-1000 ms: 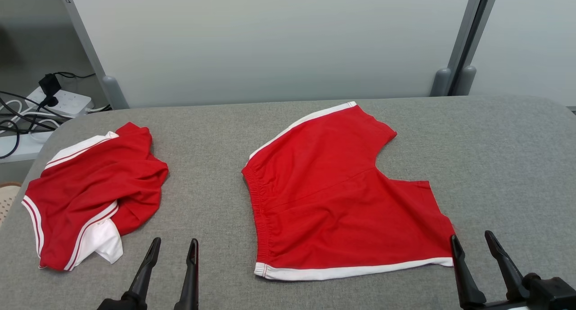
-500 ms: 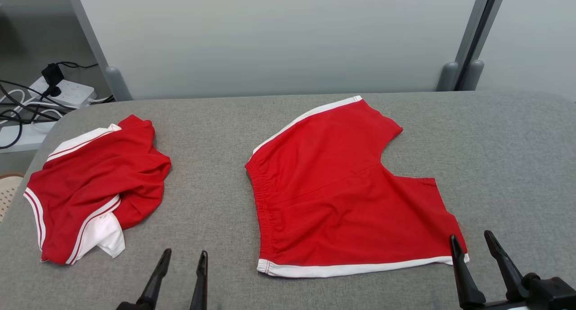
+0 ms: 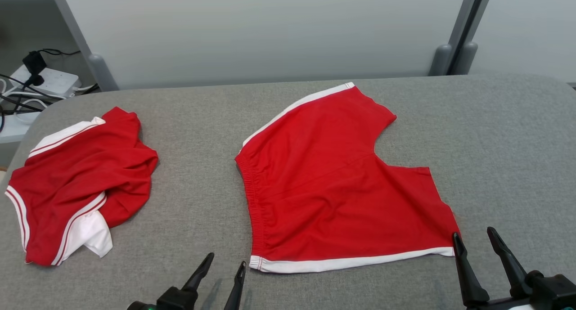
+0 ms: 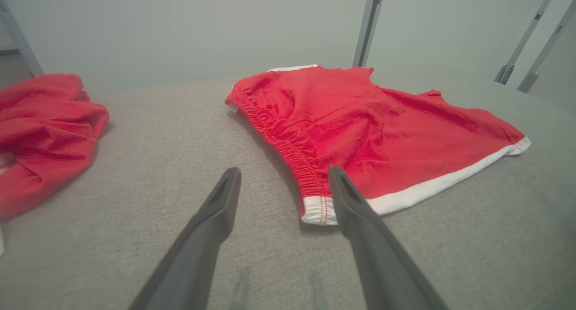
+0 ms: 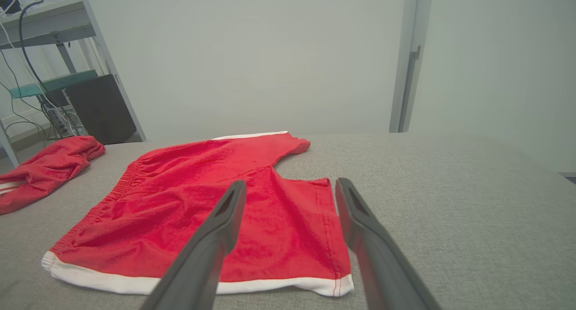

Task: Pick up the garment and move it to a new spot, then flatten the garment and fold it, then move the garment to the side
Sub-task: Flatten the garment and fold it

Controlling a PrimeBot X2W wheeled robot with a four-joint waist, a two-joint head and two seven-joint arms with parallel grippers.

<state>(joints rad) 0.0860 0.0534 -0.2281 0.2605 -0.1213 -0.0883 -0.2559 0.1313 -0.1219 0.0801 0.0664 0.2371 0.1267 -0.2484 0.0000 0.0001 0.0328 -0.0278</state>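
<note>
The garment point(image 3: 333, 179), red shorts with white hem bands, lies spread flat on the grey table point(image 3: 495, 143). My left gripper point(image 3: 227, 259) is open just in front of its near left corner, by the elastic waistband. In the left wrist view the gripper point(image 4: 283, 170) frames that waistband corner of the garment point(image 4: 369, 121) without touching it. My right gripper point(image 3: 473, 232) is open at the near right corner. The right wrist view has the gripper point(image 5: 290, 181) hovering over the garment point(image 5: 216, 202) near its white hem.
A second red and white garment point(image 3: 76, 188) lies crumpled at the table's left end. A pale partition point(image 3: 270, 31) stands behind the far edge. A power strip with cables point(image 3: 45, 80) sits off the table at the far left.
My left gripper has moved right, from midway between the two garments to the shorts' near left corner. The right gripper has stayed put. The head camera has shifted slightly.
</note>
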